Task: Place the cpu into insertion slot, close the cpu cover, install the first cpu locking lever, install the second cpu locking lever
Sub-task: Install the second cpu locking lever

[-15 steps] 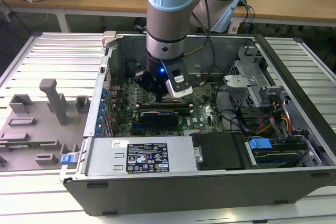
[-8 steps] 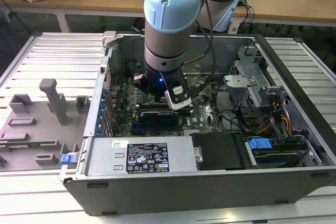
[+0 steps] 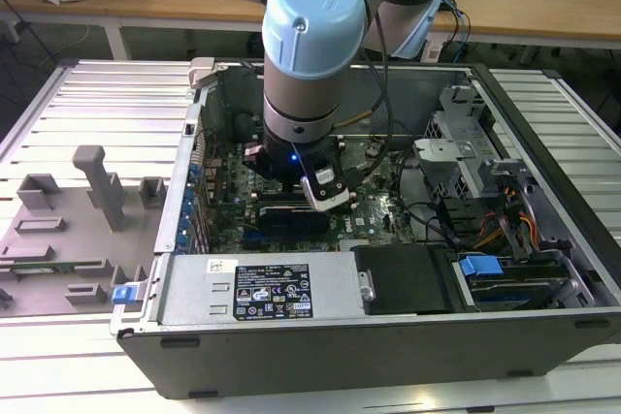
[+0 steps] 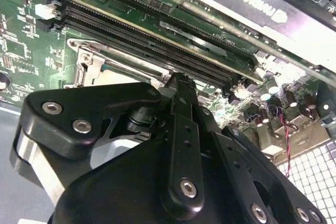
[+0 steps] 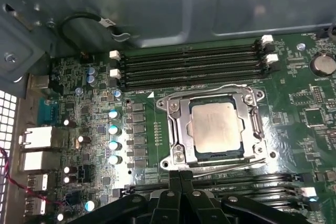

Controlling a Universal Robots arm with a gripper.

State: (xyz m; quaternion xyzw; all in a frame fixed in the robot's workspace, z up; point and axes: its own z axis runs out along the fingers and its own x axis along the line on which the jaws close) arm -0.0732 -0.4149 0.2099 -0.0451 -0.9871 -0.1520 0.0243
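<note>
hovering jaws (image 5: 180, 178) pressed together, empty | cpu (image 5: 217, 129) seated in insertion slot (image 5: 178, 129) — cpu cover (image 5: 251, 109) down

A big open computer case (image 3: 543, 239) lies on a grey table (image 3: 97, 104). Inside is a green board (image 5: 304, 103) with long black slots (image 5: 189, 66). Grey blocks (image 3: 97, 186) stand beside the case.

Green board, silver socket

Silvery-grey cpu (image 5: 217, 128) inside dark-silver cpu cover (image 5: 177, 129); green motherboard (image 5: 310, 108); black gripper (image 5: 180, 178); black memory slots (image 5: 191, 66).
</note>
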